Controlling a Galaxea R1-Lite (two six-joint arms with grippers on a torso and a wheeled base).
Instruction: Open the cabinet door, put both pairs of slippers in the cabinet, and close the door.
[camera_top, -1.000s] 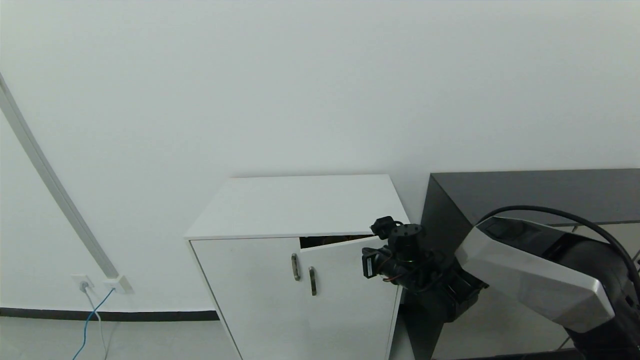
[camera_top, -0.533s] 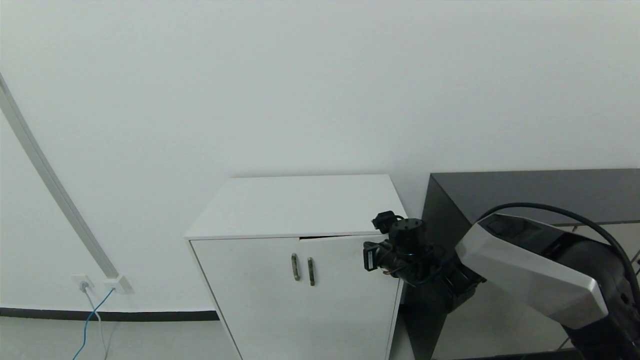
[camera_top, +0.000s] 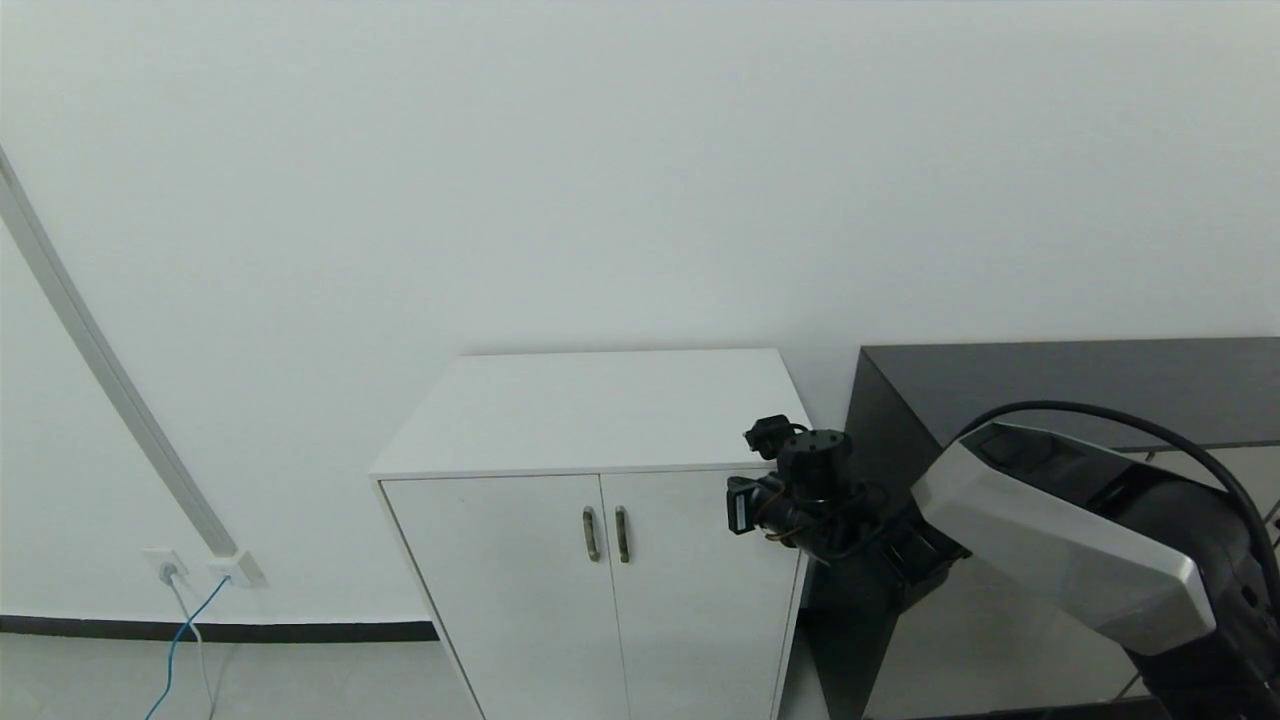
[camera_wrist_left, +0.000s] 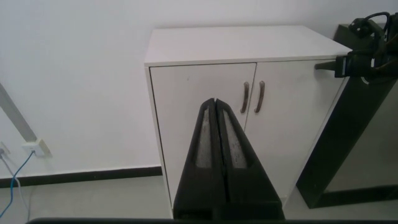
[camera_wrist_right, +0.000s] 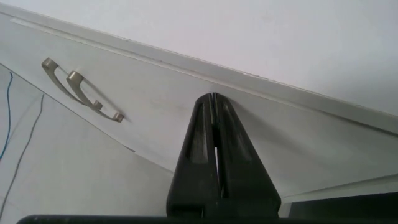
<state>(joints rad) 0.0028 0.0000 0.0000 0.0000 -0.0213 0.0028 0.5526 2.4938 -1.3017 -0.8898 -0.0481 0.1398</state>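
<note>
**Door pushed flush: the closing step looks all but done**

The white cabinet (camera_top: 590, 410) stands at 6 o'clock in the head view. Its right door (camera_top: 690, 590) lies level with the left door (camera_top: 500, 590), with only a thin seam between the paired handles (camera_top: 621, 533). The right gripper (camera_wrist_right: 214, 98), fingers clenched together on nothing, rests its tip against the right door near that door's 2 o'clock corner, the handles away toward 9 o'clock. The left gripper (camera_wrist_left: 215, 102), also clenched and empty, hangs well back, facing the cabinet front. A dark table (camera_top: 1050, 380) sits at the cabinet's 3 o'clock. The shut doors hide the interior. I judge the next move is to draw the right arm straight back off the panel, without brushing the handles or dragging the door open.
</note>
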